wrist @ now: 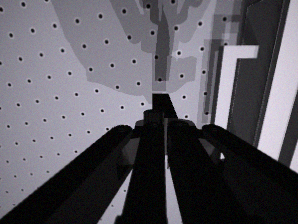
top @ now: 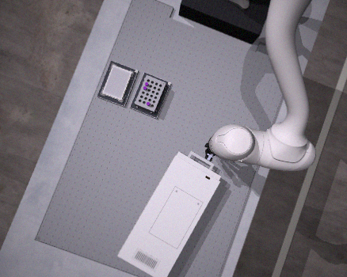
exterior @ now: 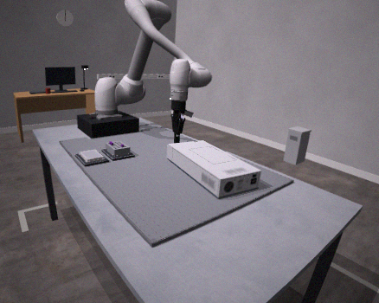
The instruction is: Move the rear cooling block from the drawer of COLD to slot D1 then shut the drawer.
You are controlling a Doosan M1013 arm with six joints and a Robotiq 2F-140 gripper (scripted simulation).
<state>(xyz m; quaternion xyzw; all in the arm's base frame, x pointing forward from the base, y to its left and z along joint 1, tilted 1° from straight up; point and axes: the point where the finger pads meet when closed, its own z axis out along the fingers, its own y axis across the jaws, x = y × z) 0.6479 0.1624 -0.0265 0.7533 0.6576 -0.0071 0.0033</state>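
COLD (top: pixel 171 214) (exterior: pixel 213 162) is the long white box; its lamp (top: pixel 207 177) shows as a small dark reddish mark, and I cannot tell whether it is lit. The drawer's pale handle (top: pixel 193 153) (wrist: pixel 227 85) stands out from its front end; a small opening of the drawer cannot be ruled out. My gripper (top: pixel 207 155) (exterior: pixel 176 139) (wrist: pixel 160 106) is shut and empty, low in front of the handle with a gap between them. The rear block (top: pixel 151 93) (exterior: pixel 118 150) sits in slot D1 (top: pixel 144 111), looking flat, with 3 purple tubes in its bores. The front block is hidden.
Slot D2 (top: pixel 106 98) beyond D1 holds a low white plate (top: pixel 117 81) (exterior: pixel 91 155). The arm's black base (top: pixel 223 20) (exterior: pixel 109 126) stands at the end of the perforated deck (top: pixel 108 166) (exterior: pixel 152 208). COLD's body extends away behind the handle.
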